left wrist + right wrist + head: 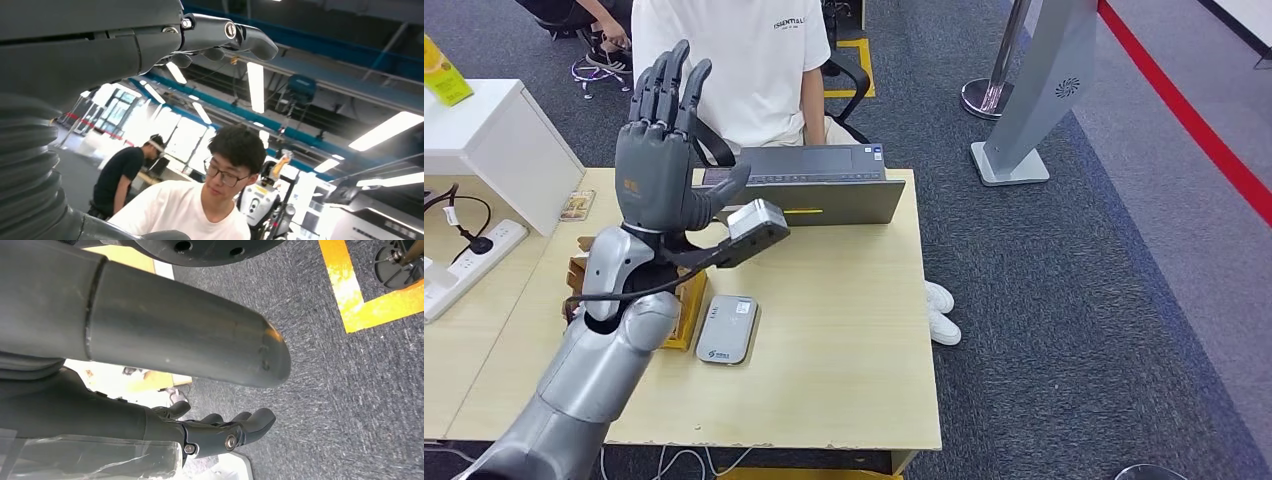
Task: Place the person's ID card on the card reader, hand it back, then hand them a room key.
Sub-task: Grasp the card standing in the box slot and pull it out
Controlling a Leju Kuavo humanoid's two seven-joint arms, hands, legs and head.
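My left hand [659,150] is raised above the table's far left part, palm toward the person [724,60] in a white T-shirt seated behind it, fingers spread upward and holding nothing. In the left wrist view its fingers [225,37] reach out over the person [200,210]. A grey-white card reader [727,330] lies flat on the wooden table [844,330], nearer to me than the hand. A wooden holder [686,312] stands beside the reader, partly hidden by my forearm. A small card [577,205] lies at the table's far left corner. My right hand [225,435] hangs over the carpet, fingers loosely curled, empty.
A grey laptop-like unit [824,180] stands along the table's far edge before the person. A white cabinet [484,140] and a power strip [464,262] sit to the left. A grey stand [1034,100] and a stanchion base [984,95] are on the carpet, right.
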